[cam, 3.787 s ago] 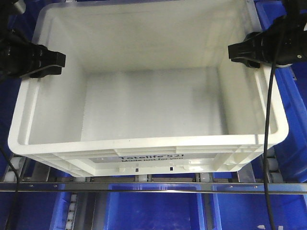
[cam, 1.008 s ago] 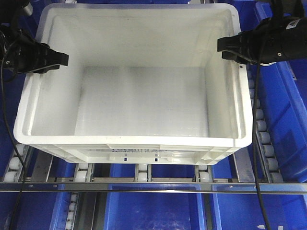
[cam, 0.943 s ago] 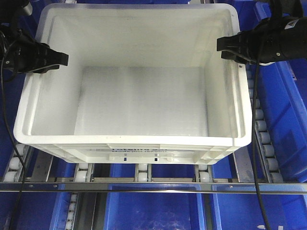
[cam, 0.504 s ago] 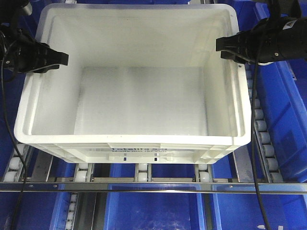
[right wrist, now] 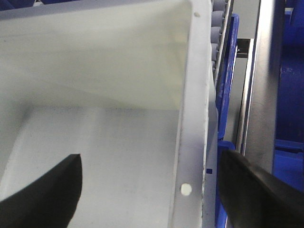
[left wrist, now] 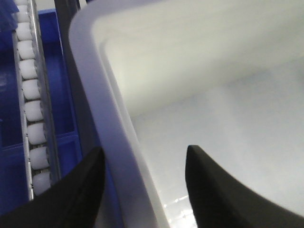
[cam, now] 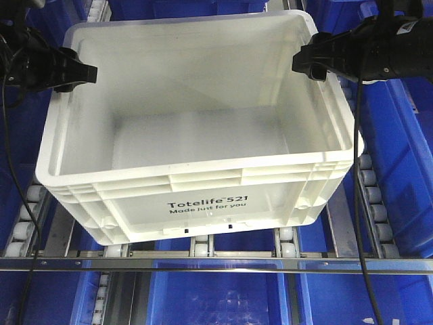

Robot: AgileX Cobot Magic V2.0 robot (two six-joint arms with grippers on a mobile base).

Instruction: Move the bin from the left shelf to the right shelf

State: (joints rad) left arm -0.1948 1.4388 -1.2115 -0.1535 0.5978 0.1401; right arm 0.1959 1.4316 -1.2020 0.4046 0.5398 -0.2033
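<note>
The white bin (cam: 196,135) sits tilted over the roller rails (cam: 369,196), front raised, blue bins (cam: 399,156) flanking it. The left end effector (cam: 80,73) straddles its left rim, fingers (left wrist: 71,199) on either side; the right end effector (cam: 306,62) likewise straddles the right rim, one finger (right wrist: 40,190) inside.

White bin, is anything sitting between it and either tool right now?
Nothing visible. The left tool straddles the white bin's left rim, and the right tool straddles its right rim, one finger inside the wall, one outside.
</note>
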